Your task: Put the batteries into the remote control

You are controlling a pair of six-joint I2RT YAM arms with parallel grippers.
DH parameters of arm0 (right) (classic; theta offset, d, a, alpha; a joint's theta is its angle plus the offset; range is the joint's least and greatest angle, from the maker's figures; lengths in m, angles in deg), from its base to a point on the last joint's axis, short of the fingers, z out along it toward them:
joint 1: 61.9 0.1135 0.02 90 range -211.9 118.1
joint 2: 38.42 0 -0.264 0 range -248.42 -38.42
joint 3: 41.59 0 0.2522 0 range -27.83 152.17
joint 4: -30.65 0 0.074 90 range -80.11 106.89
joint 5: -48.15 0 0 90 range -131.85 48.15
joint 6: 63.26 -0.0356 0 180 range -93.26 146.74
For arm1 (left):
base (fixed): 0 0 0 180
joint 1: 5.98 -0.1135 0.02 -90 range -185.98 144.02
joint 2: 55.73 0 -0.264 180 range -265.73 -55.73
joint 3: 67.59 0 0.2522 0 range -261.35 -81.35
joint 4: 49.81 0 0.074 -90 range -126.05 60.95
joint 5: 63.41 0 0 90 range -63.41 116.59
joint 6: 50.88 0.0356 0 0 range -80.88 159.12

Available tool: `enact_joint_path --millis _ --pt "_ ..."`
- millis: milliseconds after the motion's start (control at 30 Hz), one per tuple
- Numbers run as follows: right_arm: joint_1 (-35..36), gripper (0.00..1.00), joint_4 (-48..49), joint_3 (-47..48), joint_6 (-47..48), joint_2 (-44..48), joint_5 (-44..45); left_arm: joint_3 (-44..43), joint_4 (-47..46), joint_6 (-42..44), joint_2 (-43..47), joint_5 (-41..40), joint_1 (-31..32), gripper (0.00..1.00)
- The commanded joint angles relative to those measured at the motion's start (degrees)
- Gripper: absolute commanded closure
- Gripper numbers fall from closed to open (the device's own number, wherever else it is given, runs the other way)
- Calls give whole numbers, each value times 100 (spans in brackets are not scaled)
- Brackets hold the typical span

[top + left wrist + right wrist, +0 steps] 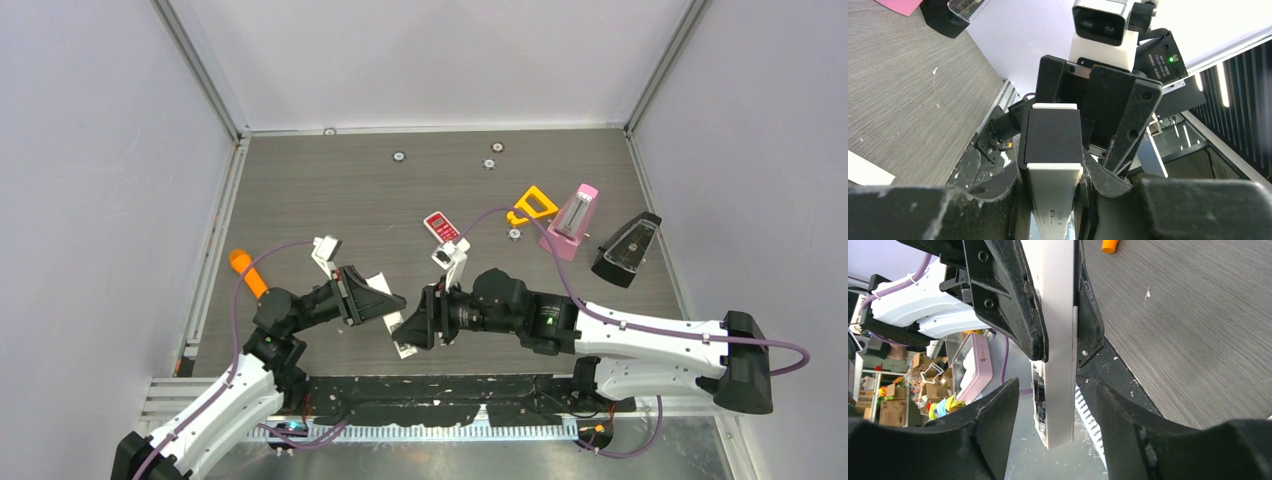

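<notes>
Left wrist: remote point(1052, 142) clamped in left end effector point(1054, 184)

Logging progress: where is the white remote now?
Top view, front centre: the remote is clamped in the left gripper, its end between the right gripper's open fingers.

The upper left of the surface point(320, 180) is left open. The upper right is crowded by a yellow piece point(531, 205), a pink metronome point(573, 222) and a black metronome point(627, 250). The lower centre is blocked by the left tool point(1053, 172) clamped on the remote point(1060, 315), which is straddled by the right tool point(1055, 395) with narrow gaps either side.
</notes>
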Motion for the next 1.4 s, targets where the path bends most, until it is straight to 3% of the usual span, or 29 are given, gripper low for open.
enact_joint_path --millis 0,200,467,667,733,967,1033,1100,1200,1267,1367 --pt "-10 30 84 177 5 151 169 -267 -72 167 67 -37 2 100" --pt "9 19 -632 348 360 226 656 -273 807 393 319 -674 3 100" --pt "709 19 -1927 1617 1369 -806 2261 -247 2447 678 1156 -1966 1 100" --pt "1171 24 -2379 2467 1864 -1856 2872 -263 3017 644 1532 -2350 0 100" --pt "1258 29 -2512 2632 1971 -2103 3029 -260 3066 606 1554 -2368 3 100" --pt "1316 64 -2881 2948 2059 -2614 3525 -259 3233 564 1511 -2402 3 100" --pt "1324 70 -2818 2893 2099 -2614 3519 -252 3256 542 1504 -2409 2 95" --pt "1322 75 -2734 2819 2143 -2620 3534 -259 3254 549 1505 -2404 -1 85" --pt "1323 82 -2614 2713 2203 -2632 3556 -302 3403 603 1566 -2499 0 48" --pt "1325 84 -2579 2655 2292 -2640 3565 -408 3916 728 1654 -2707 3 29" --pt "1320 86 -2554 2531 2457 -2660 3585 -773 5390 1022 1797 -3694 1 5"
